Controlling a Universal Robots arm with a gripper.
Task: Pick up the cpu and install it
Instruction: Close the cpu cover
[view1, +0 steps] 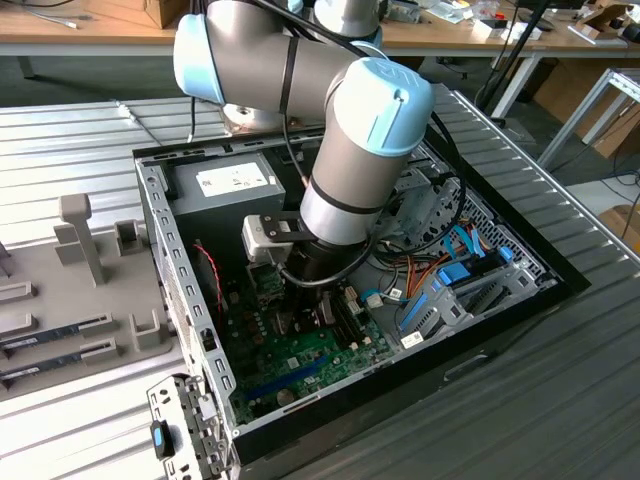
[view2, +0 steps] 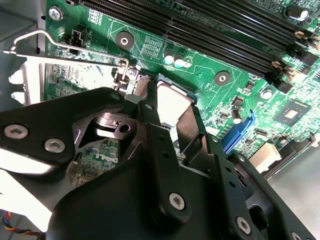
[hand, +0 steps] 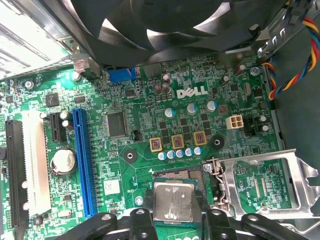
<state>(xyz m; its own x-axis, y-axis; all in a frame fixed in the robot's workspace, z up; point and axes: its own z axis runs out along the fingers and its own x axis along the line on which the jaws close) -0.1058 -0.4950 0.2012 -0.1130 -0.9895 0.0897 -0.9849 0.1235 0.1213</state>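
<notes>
Right, arm is reaching down into the open computer case (view1: 150, 200), wrist low over the green circuit board (view1: 300, 355).

The cpu (hand: 173, 201) is between the fingers (view2: 161, 131). In both wrist views the two dark fingers flank the silvery square chip on opposite edges, narrow and closed onto it as far as I can judge. The chip (view2: 172, 102) sits flat, metal top up, directly over the socket (hand: 172, 176), whose dark frame shows just past the chip's far edge. I can't tell whether it's seated or hovering just above; contact is hidden under the chip.

Key relation: chip is square, so no long axis to speak of. Its edges run roughly parallel to the socket frame in the first wrist view, so alignment looks close. Any remaining travel would be straight down, my read.

Edges and room:
- The metal retention plate (hand: 260, 185) is swung open, lying flat just beside the socket, with its hinge (hand: 212, 167) next to the chip's corner.
- The wire lever (view2: 65, 47) is raised, off to one side in the second wrist view, clear of the fingers.
- Memory slots (view2: 210, 25) run near the socket on the other side, apart from the chip.
- The fan (hand: 165, 25) is well apart from the socket.
- Blue expansion slot (hand: 82, 160) and coin battery (hand: 63, 161) sit further off.
</notes>
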